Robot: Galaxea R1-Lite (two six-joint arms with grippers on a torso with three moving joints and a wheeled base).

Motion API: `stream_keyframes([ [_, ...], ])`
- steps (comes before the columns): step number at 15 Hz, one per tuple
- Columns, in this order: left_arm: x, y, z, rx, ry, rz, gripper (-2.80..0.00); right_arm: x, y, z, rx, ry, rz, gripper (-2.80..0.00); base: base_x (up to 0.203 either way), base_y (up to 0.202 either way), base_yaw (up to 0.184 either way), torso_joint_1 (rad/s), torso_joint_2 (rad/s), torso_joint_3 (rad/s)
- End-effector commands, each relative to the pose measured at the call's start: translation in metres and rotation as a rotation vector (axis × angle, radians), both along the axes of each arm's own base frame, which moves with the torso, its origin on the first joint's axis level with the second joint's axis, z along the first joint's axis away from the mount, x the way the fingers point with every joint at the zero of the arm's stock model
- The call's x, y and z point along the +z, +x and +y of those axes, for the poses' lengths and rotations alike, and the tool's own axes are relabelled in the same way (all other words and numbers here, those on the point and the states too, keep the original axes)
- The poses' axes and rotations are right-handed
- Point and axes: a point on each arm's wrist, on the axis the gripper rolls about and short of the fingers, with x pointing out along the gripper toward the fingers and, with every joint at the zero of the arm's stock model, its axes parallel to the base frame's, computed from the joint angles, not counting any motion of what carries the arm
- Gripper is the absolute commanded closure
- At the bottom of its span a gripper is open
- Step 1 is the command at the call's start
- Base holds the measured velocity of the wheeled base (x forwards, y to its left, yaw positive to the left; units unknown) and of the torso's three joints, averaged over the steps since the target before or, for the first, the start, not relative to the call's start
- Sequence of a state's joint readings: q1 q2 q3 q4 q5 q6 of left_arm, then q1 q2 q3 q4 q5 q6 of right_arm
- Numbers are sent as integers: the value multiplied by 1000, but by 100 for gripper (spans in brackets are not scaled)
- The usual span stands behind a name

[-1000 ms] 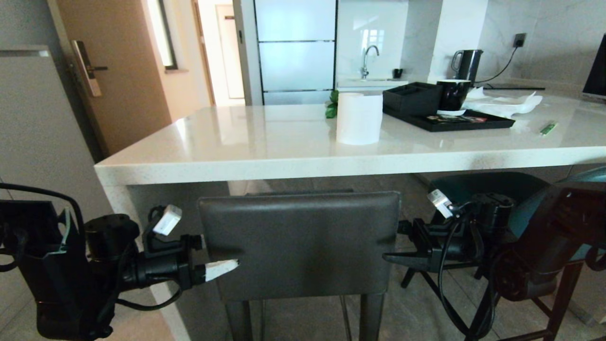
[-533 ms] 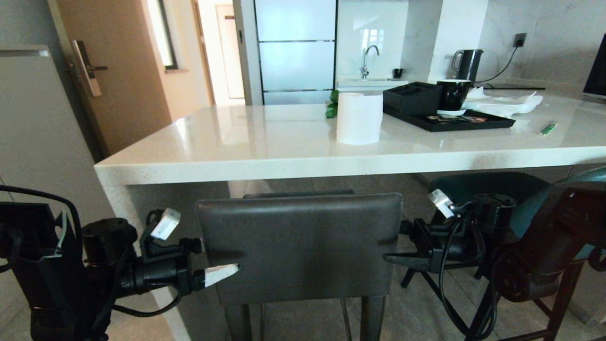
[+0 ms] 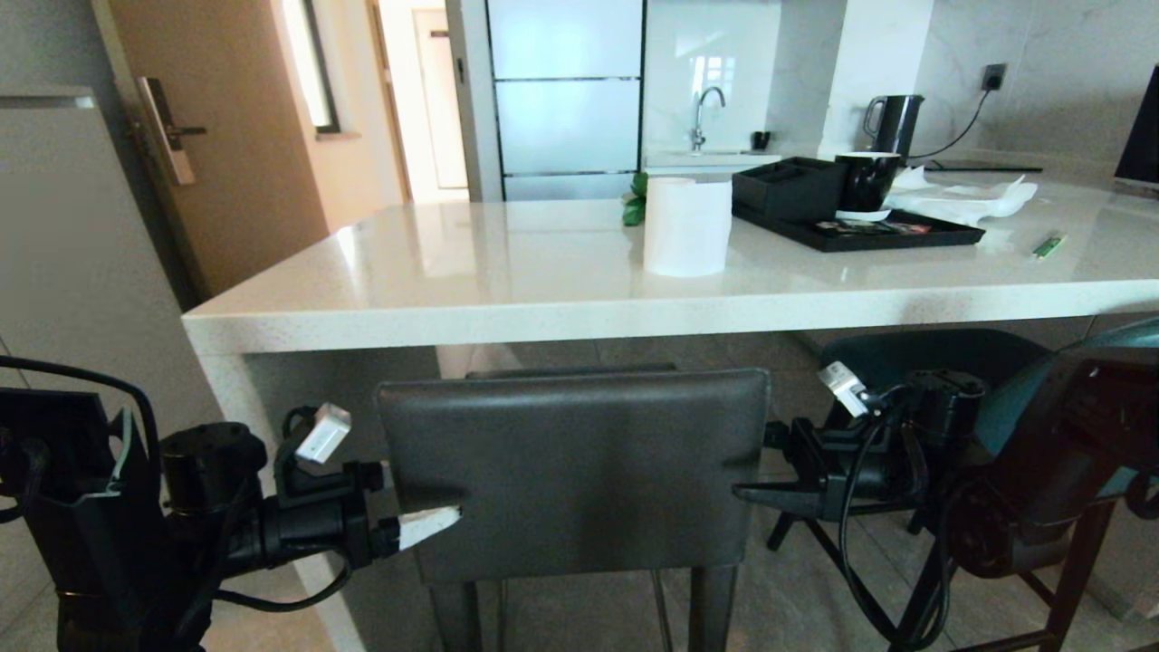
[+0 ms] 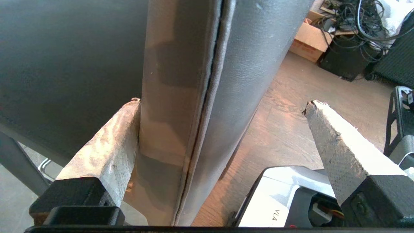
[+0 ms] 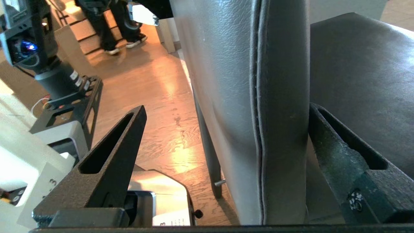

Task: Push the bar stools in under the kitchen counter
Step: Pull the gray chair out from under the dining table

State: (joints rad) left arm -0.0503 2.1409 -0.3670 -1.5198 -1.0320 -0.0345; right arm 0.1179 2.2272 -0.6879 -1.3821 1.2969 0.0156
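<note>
Head view: two bar stools stand at one kitchen counter. The dark-grey stool fills the lower centre of the frame, its square back just below the counter's front edge. The teal stool sits at the lower right, partly hidden by the right arm, its seat below the countertop. Two grippers flank the grey backrest, one at each side edge. The left gripper is at the lower left; its fingers are spread wide, and one white-padded finger stands clear of the near face of the backrest. The right gripper is at the right edge of the backrest, fingers likewise spread. On the countertop, upper centre, stand one white paper roll, one black tray carrying one black mug, and one kettle behind.

Left wrist view: the backrest edge passes between the two fingers; one finger touches it, the other stands apart.

Right wrist view: two black fingers straddle the backrest edge, one touching, one clear.
</note>
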Motion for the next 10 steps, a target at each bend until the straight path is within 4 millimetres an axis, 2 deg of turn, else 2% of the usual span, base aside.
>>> stream_keyframes([
  [1, 0, 0, 0, -5, -2, -5, -280, 0, 0, 0, 2, 1, -6, -280, 0, 0, 0, 0, 0, 0],
  [8, 1, 2, -2, -10, -1, -14, -280, -3, -1, 0, -43, -8, 7, -280, 0, 0, 0, 0, 0, 0],
  [10, 1, 2, -3, -11, -1, -14, -280, -3, 0, 0, -43, -8, 7, -280, -162, 0, -3, 1, 3, 2],
])
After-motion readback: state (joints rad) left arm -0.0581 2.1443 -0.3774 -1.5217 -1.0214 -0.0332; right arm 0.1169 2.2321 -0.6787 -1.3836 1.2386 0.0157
